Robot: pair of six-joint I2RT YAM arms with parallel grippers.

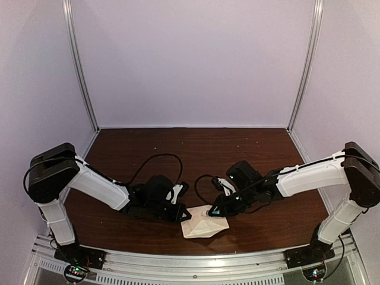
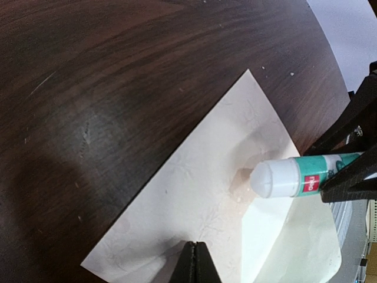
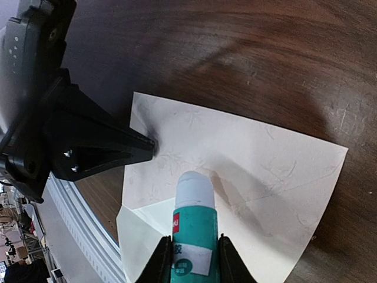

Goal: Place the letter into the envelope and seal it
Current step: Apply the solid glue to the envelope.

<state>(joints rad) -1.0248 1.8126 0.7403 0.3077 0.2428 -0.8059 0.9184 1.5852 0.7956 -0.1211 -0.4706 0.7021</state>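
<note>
The pale beige envelope [image 1: 205, 225] [image 2: 194, 188] [image 3: 259, 153] lies flat on the dark wooden table near its front edge. Its paler flap [image 2: 283, 236] [image 3: 138, 233] lies open toward the near rail. My left gripper [image 1: 183, 216] [image 2: 195, 250] [image 3: 152, 146] is shut, its tips resting on the envelope's left edge. My right gripper [image 1: 216, 209] [image 3: 194, 250] is shut on a teal glue stick [image 2: 294, 177] [image 3: 194, 218]. The stick's white tip hangs just over the envelope by the flap fold, where a darker damp patch [image 2: 242, 180] shows. The letter is hidden.
A metal rail [image 1: 196, 264] runs along the table's near edge, close in front of the envelope. White walls and two upright frame posts [image 1: 80, 65] close off the back and sides. Black cables [image 1: 160, 160] loop above both wrists.
</note>
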